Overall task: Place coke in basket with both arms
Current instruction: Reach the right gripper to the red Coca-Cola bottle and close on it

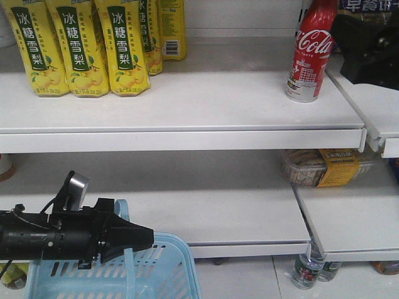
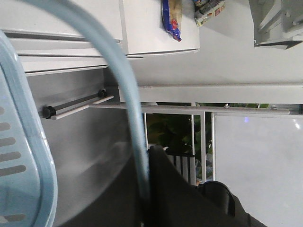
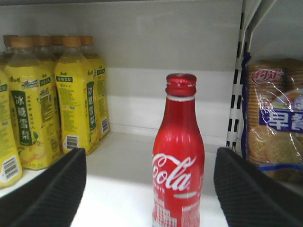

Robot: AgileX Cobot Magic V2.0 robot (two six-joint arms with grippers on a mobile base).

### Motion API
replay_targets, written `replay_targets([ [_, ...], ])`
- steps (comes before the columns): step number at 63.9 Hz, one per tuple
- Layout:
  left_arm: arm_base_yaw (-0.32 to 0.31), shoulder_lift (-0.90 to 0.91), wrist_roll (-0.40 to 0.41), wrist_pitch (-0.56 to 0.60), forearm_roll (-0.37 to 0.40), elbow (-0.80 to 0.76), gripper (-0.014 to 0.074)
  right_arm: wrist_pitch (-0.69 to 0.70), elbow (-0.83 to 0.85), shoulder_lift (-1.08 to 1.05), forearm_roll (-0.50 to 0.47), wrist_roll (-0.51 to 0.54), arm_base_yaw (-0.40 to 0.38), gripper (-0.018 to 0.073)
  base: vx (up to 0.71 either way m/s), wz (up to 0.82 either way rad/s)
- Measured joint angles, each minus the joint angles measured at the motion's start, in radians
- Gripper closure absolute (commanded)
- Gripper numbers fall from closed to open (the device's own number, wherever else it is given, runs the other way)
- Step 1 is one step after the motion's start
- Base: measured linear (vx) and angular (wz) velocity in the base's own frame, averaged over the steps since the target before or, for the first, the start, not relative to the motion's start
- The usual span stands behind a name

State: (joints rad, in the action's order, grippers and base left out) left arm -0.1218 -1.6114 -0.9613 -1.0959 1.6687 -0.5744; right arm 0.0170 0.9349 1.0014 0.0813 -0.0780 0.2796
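In the front-facing view, the coke (image 1: 310, 56) is standing upright on the upper shelf (image 1: 187, 99) at about 2 o'clock in the frame, alone on its patch of shelf. Yellow drink bottles (image 1: 81, 47) are crowding the same shelf at 11 o'clock, well apart from it. The right gripper (image 1: 368, 53) is showing only as a dark shape at 3 o'clock of the coke, near it; its fingers cannot be read here. At 8 o'clock the left gripper (image 1: 134, 240) is reaching in level from the left edge, its fingers tapering together to a point, with the thin handle (image 1: 121, 207) passing through them. The basket (image 1: 168, 274) is hanging below it at 7 o'clock, in front of the lower shelf (image 1: 206, 212). A packaged snack box (image 1: 324, 167) is lying on that shelf at 4 o'clock.

In the left wrist view, the handle (image 2: 129, 94) is curving down from 11 o'clock and running pressed against a black finger (image 2: 175, 194) at 6 o'clock. The basket's rim (image 2: 33, 142) is filling the 9 o'clock edge.

In the right wrist view, the right gripper's (image 3: 150, 158) fingers (image 3: 47, 189) are standing spread wide at 8 and 4 o'clock, touching nothing. The coke (image 3: 179, 156) is standing between them, apart from both, slightly nearer the 4 o'clock finger. A biscuit packet (image 3: 277, 123) is sitting at 3 o'clock.
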Motion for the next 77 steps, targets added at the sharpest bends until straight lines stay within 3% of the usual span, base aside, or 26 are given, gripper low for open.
replay_targets([
  [22,0.000,0.000,0.000,0.000,0.000,0.000,0.0602,0.038,0.092,0.149,-0.002,0.027,-0.001,0.0027,0.00,0.00],
  [39,0.000,0.000,0.000,0.000,0.000,0.000,0.0602,0.065,0.103,0.172,-0.036,0.046,-0.063,0.0027,0.00,0.00],
  [77,0.000,0.000,0.000,0.000,0.000,0.000,0.0602,0.078,0.219,0.322,-0.042,0.047,-0.063,0.0027,0.00,0.00],
])
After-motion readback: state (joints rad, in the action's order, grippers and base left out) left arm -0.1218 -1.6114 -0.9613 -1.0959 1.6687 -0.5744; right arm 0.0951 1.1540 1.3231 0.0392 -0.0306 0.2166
